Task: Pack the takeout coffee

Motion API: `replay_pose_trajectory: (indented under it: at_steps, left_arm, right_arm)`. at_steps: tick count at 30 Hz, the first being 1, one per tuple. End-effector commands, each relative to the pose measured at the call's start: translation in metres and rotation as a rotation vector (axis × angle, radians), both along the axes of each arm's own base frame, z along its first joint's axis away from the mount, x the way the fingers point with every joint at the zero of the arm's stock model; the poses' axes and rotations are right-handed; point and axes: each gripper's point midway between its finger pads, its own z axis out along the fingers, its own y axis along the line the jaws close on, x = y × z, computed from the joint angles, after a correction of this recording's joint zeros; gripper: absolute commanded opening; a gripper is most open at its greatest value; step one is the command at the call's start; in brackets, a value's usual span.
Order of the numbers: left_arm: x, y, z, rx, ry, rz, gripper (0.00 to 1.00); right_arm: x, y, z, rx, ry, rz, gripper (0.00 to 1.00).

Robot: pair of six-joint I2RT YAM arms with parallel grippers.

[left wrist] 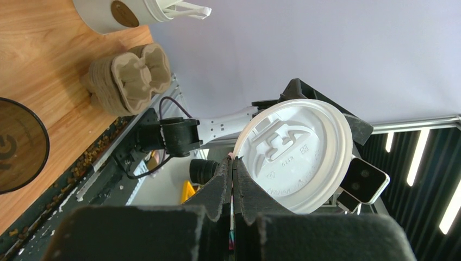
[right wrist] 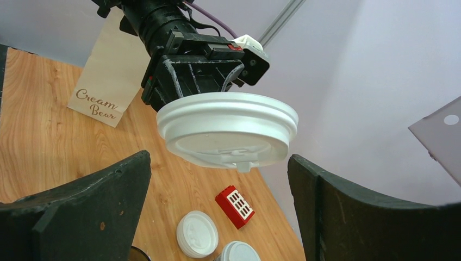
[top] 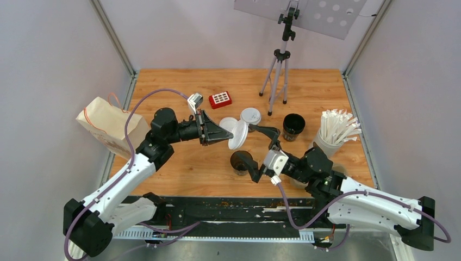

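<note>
Pinching left gripper [top: 230,136]: jaws were clenched on the rim of a white lid [top: 238,134]; lid was held on edge above the table [top: 179,168]
Right gripper [top: 254,151]: jaws were spread wide, grasping nothing; the lid hung just in front of it
Open black cup [top: 240,162]: stood on the table beside the right gripper's near finger
Second black cup [top: 293,126]: stood unlidded near the straw cup [top: 331,142]

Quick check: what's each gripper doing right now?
Left gripper: closed, pinching the rim of a white plastic lid.
Right gripper: open, holding nothing.
</note>
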Motion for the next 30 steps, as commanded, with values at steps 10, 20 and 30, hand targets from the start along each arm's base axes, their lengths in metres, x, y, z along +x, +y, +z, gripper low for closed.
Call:
replay_pose_trajectory:
  at_steps: [10, 20, 30]
  left_arm:
    - [-0.013, -0.004, 0.01, -0.035, -0.041, -0.026, 0.01]
    - [-0.009, -0.007, 0.004, -0.031, -0.019, -0.008, 0.13]
    - [0.019, 0.004, 0.003, 0.159, -0.241, 0.138, 0.61]
  right_arm:
    - [0.003, 0.004, 0.032, 0.076, -0.042, -0.002, 0.94]
    - [0.007, 0.001, 0.027, 0.075, -0.037, -0.029, 0.87]
    - [0.016, -0.008, 0.003, 0.017, 0.113, -0.09, 0.84]
